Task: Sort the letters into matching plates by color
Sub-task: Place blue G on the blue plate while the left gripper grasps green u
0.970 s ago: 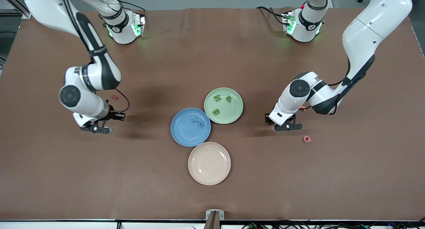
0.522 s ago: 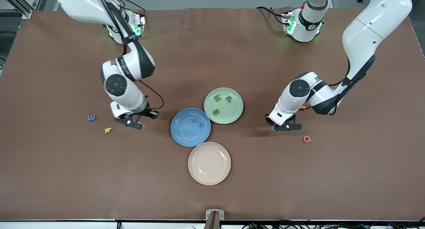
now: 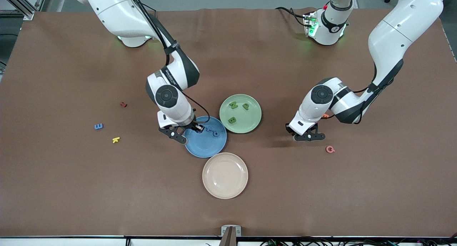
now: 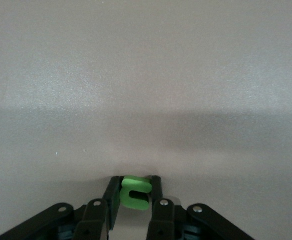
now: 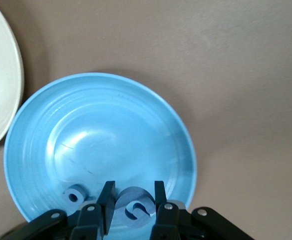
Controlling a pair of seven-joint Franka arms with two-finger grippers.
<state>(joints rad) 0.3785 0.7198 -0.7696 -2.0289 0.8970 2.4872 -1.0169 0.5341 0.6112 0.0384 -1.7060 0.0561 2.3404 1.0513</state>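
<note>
Toward the right arm's end of the table point(image 3: 53, 185): wide bare brown surface, broken only by a loose blue letter E point(image 3: 98, 126), a yellow letter point(image 3: 116, 139) and a red letter point(image 3: 123, 104), all well apart from the plates.

Right arm: reaching in from the base edge, elbow bent, wrist pointed down. Right gripper point(image 3: 185, 133) over the rim of the blue plate point(image 3: 205, 146), fingers point(image 5: 107, 197) clamped on a held blue letter point(image 5: 136, 207). Already lying in that plate: two more blue letters point(image 3: 214, 131).

Mid-table: blue plate, green plate point(image 3: 251, 123) and cream plate point(image 3: 225, 175) clustered rim to rim, little room between them. In the green plate: N point(image 3: 233, 105), P point(image 3: 245, 106) and B point(image 3: 232, 120).

Left arm: folded over from its base corner, wrist down. Left gripper point(image 3: 307, 136) low at the table beside the green plate, pinched shut on a held green letter point(image 4: 135, 192).

Near it, toward the left arm's end: a pink letter point(image 3: 330, 149) and an orange letter point(image 3: 325, 115) half hidden by the arm. Open surface onward to the edge.
</note>
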